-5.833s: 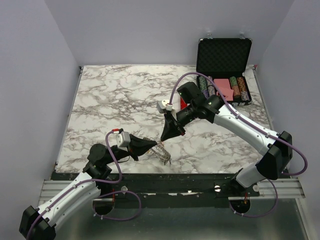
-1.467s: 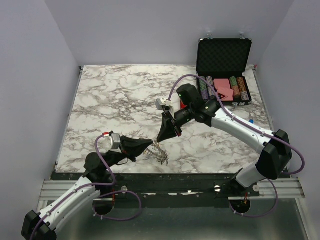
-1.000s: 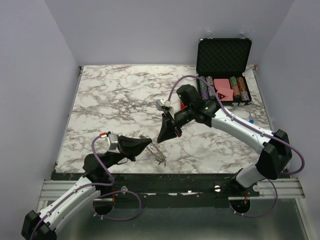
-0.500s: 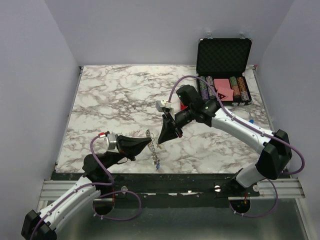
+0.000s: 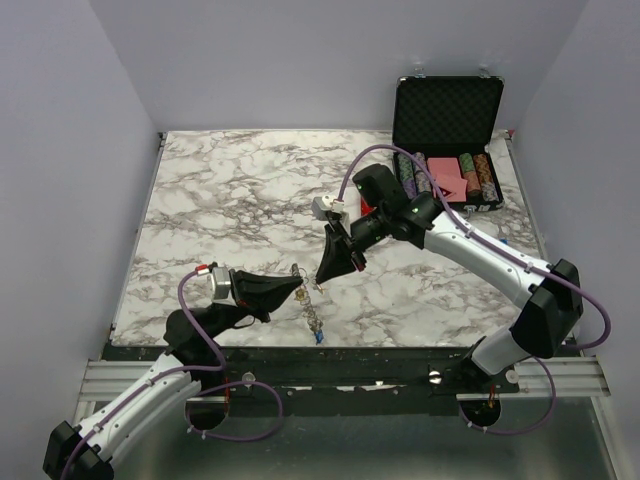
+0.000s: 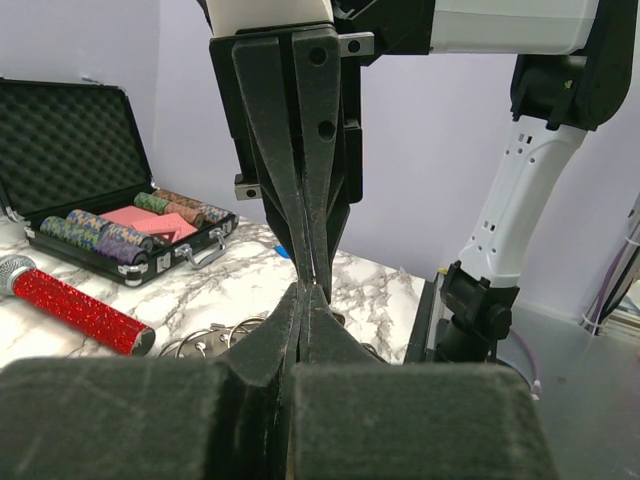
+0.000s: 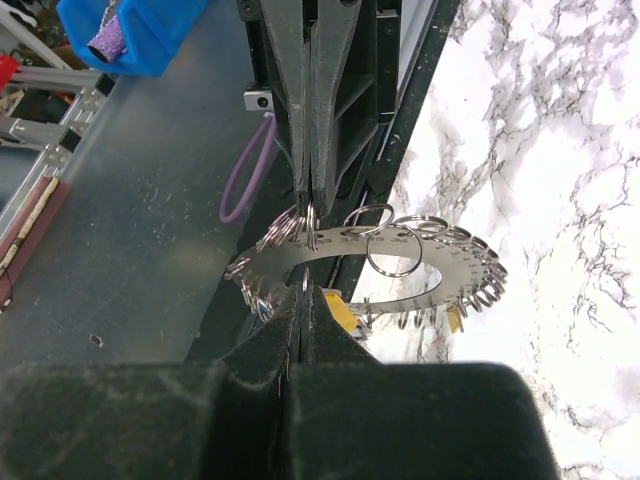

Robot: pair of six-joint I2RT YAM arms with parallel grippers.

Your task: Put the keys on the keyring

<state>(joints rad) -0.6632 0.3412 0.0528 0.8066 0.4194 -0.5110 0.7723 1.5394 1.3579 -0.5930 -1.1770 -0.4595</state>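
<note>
A: How is the keyring held?

B: The left hand [image 5: 298, 286] and right hand [image 5: 322, 279] are both pinched shut, the right apparently on a small key, the left on the rim of the keyring [image 7: 345, 240]. It is held on edge over the near edge of the surface [image 5: 220, 200].

A: How much is done?

B: A few keys [image 7: 338, 312] are seen dangling from it, and most loops look bare. Whether other loose keys are left cannot be told.

A: Its look?

B: A flat silvery band, punched with holes and fringed with wire rings.

Near the table's [image 5: 220, 200] front edge, the left gripper [image 5: 298, 286] and right gripper [image 5: 322, 279] (both closed) meet at the keyring [image 5: 311, 308], seen edge-on.
</note>
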